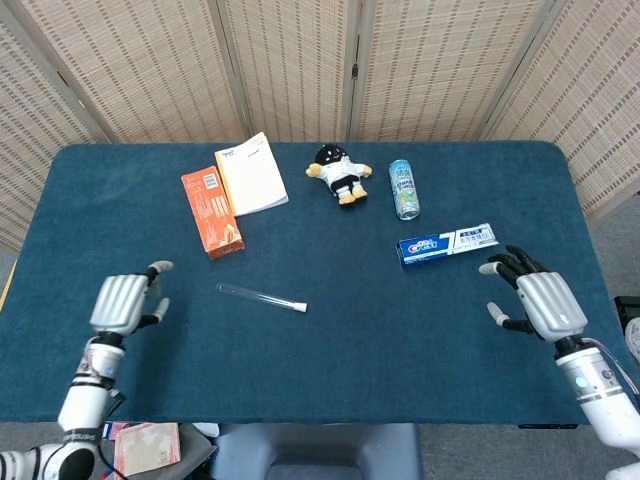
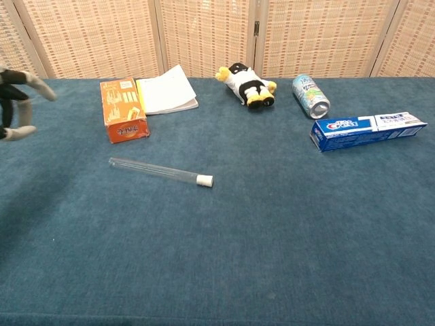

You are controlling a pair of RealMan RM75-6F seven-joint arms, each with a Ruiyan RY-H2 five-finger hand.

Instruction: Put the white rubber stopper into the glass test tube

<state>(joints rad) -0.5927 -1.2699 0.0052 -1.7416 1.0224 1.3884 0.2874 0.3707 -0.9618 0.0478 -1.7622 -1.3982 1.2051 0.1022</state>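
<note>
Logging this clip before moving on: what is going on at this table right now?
Nothing is being handled. The glass test tube lies on its side on the blue table, with the white rubber stopper at its end, apparently seated. The left hand and the right hand are both empty with fingers apart, out near the table's sides and well clear of the tube. The task looks finished.

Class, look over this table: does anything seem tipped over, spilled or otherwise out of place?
The drink can lies on its side beside the plush toy, no spill showing. The test tube lies flat with its white stopper in.
</note>
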